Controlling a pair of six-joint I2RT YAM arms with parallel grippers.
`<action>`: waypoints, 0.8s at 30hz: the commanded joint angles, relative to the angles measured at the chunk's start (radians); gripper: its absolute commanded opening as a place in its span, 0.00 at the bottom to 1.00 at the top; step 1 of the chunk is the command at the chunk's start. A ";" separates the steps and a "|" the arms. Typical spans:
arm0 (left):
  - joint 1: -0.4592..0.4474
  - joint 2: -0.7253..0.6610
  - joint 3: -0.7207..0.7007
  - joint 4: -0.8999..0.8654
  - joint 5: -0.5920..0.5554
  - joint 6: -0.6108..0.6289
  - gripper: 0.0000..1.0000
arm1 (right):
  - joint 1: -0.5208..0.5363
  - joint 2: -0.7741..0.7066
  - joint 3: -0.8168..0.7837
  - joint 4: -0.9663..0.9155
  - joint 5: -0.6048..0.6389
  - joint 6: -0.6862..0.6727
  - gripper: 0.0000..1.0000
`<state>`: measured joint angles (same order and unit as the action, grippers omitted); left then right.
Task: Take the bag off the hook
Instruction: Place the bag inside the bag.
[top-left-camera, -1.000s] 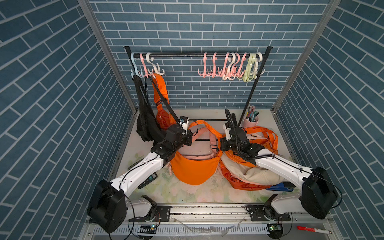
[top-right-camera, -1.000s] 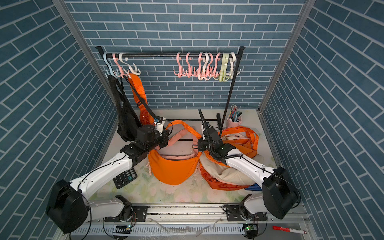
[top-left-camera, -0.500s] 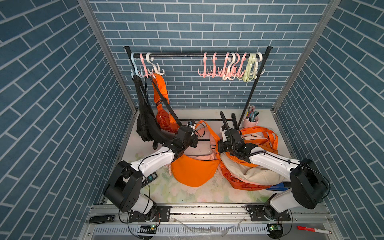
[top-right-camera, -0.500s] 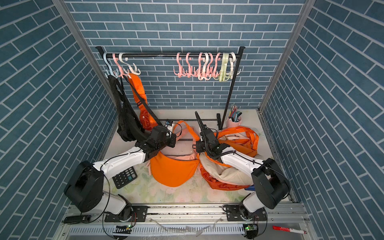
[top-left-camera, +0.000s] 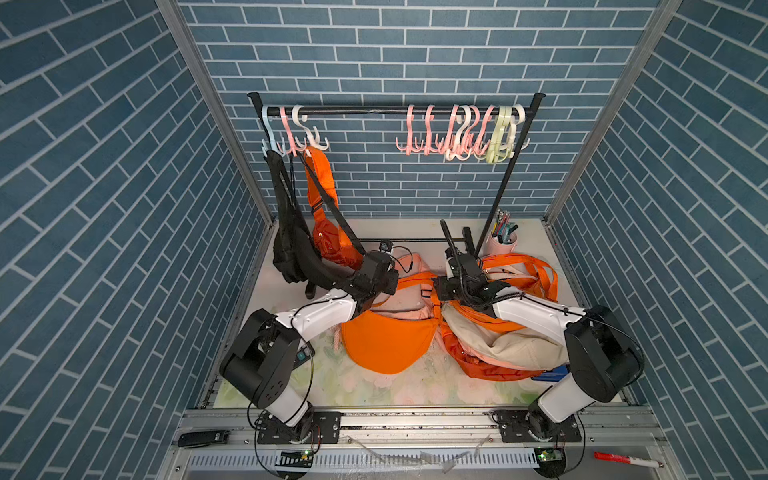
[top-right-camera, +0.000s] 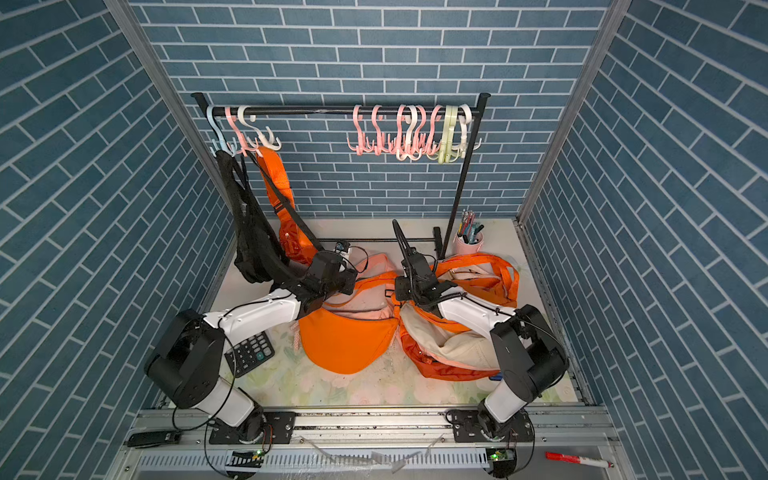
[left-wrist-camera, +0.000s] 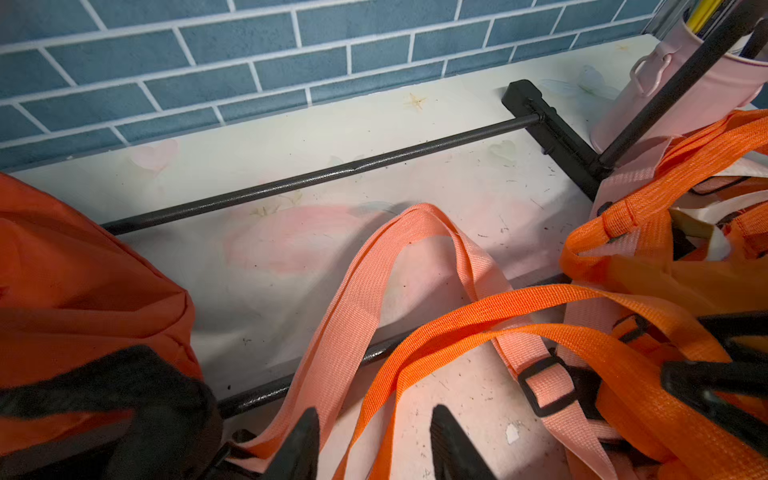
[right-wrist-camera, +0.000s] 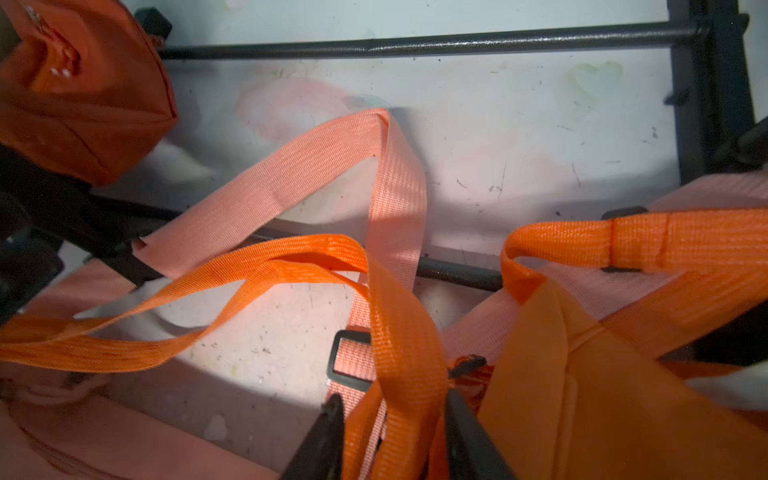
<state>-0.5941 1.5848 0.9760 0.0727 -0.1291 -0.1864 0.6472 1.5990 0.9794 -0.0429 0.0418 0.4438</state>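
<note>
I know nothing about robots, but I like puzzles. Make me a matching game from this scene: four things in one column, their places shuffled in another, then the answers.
Things
1. black bag
2. flat orange bag
3. pen cup
4. marker

Places
A. lying in the middle of the table
B. on the front ledge, off the table
C. hanging from a hook
D. standing at the back, beside the rack post

Pairs: 1-C, 2-A, 3-D, 4-B
</note>
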 joint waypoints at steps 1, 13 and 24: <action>-0.004 -0.004 0.035 -0.008 -0.016 0.007 0.49 | -0.009 0.007 0.038 -0.039 0.008 -0.003 0.62; -0.007 -0.158 0.059 -0.054 -0.044 0.015 0.65 | -0.010 -0.073 0.081 -0.083 0.005 -0.043 0.79; -0.006 -0.407 0.063 -0.160 -0.051 0.030 0.92 | -0.008 -0.205 0.103 -0.123 -0.047 -0.144 0.82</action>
<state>-0.5964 1.2209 1.0145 -0.0269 -0.1772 -0.1673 0.6403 1.4342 1.0515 -0.1394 0.0219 0.3588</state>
